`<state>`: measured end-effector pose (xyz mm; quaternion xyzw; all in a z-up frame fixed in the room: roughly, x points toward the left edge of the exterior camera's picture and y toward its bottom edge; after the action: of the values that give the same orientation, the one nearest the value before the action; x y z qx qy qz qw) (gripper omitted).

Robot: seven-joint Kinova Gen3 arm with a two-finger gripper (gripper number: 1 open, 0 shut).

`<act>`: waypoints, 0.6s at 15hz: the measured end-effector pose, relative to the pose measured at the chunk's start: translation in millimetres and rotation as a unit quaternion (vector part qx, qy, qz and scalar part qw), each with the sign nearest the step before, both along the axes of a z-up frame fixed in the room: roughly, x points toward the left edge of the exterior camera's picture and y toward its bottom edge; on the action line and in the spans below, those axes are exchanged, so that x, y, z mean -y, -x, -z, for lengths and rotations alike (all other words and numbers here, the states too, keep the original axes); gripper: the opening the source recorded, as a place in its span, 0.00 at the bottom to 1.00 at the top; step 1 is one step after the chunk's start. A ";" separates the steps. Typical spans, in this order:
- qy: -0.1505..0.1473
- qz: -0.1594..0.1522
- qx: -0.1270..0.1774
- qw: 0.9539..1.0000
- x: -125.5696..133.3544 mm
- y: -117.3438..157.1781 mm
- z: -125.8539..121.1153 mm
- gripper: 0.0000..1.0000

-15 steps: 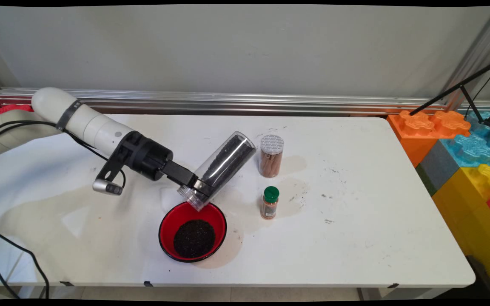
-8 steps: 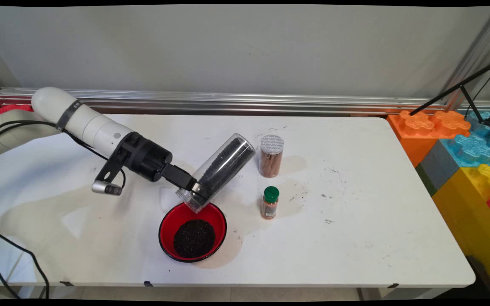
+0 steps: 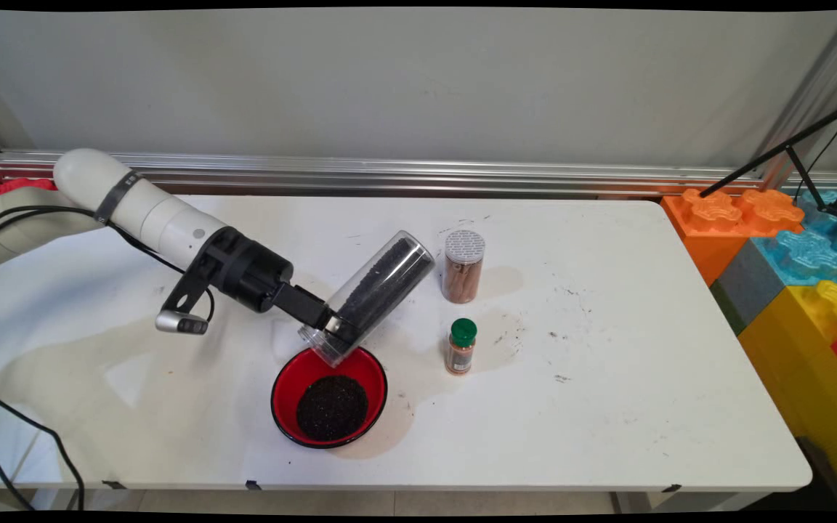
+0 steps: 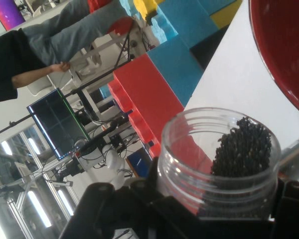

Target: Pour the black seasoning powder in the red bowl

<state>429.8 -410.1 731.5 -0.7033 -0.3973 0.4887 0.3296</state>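
Table: the white table (image 3: 607, 407) bears the red bowl, the brown jar and the spice bottle; its top is stained and flecked with dark specks to the right of the red bowl.
Arm: the white arm (image 3: 142, 211) reaches in from the left, up and to the left of the red bowl, with black cables hanging from it.
Clear jar: the clear jar (image 3: 378, 287) is tilted, its open mouth pointing down just above the red bowl's far rim and its base raised up and to the right. Black grains lie along its inside; in the hand view they heap at the mouth (image 4: 241, 149).
Red bowl: the red bowl (image 3: 295, 378) stands on the table below the jar's mouth, with a round heap of black grains (image 3: 331, 407) in it. In the hand view its rim (image 4: 284, 50) shows at the upper right.
Gripper: the gripper (image 3: 335, 327) is clamped on the clear jar near its mouth, one finger on each side of the neck.
Brown jar: a brown jar (image 3: 462, 269) with a grey perforated lid stands upright, up and to the right of the red bowl, near the clear jar's raised base but apart from it.
Spice bottle: a small spice bottle (image 3: 461, 349) with a green cap stands upright to the right of the red bowl, apart from it.
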 end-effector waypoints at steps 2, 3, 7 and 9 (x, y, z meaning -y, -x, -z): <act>0.003 0.002 0.001 1.000 -0.2 -0.1 0.3 0.00; 0.004 0.003 0.001 1.000 -0.3 -0.2 0.3 0.00; 0.008 0.005 0.002 1.000 -0.5 -0.3 0.7 0.00; 0.009 0.006 0.002 1.000 -0.5 -0.3 0.7 0.00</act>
<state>430.1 -409.7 730.8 -0.7098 -0.3890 0.4888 0.3253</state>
